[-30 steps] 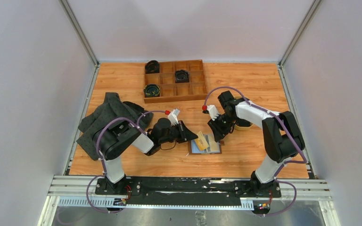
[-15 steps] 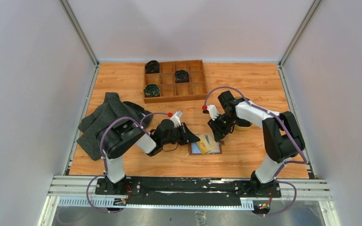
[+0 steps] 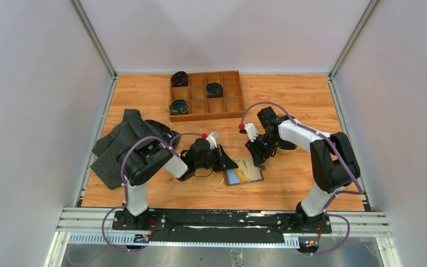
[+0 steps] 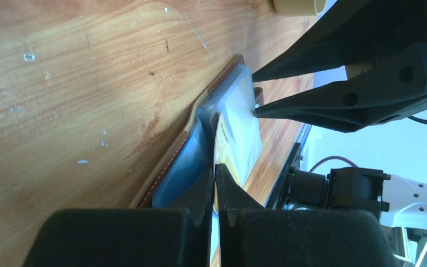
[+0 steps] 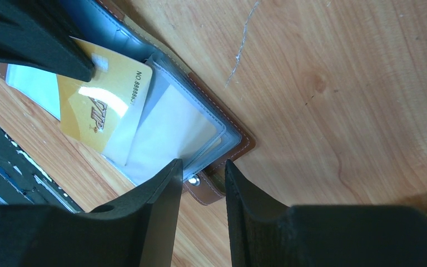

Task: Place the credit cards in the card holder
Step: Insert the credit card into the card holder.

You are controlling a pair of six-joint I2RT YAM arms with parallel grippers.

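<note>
The brown card holder (image 3: 258,177) lies open on the table between the arms, its clear blue sleeves (image 5: 178,125) facing up. My left gripper (image 3: 229,164) is shut on a yellow-gold credit card (image 5: 97,111) at its near edge. The card's far end lies on top of a clear sleeve (image 4: 242,122) of the card holder (image 4: 200,111). My right gripper (image 5: 203,163) stands open at the holder's far edge (image 5: 239,147), astride the strap with the snap stud (image 5: 193,180). One of its fingertips (image 4: 264,109) touches the sleeve. Other credit cards do not show clearly.
A wooden compartment tray (image 3: 205,94) with dark rolled items stands at the back. A dark cloth (image 3: 125,144) lies crumpled at the left. A tan dish (image 3: 287,148) sits under the right arm, close behind the holder.
My left gripper has moved right with the yellow-gold card, and the card has slid further over the holder. The right gripper has not moved.
</note>
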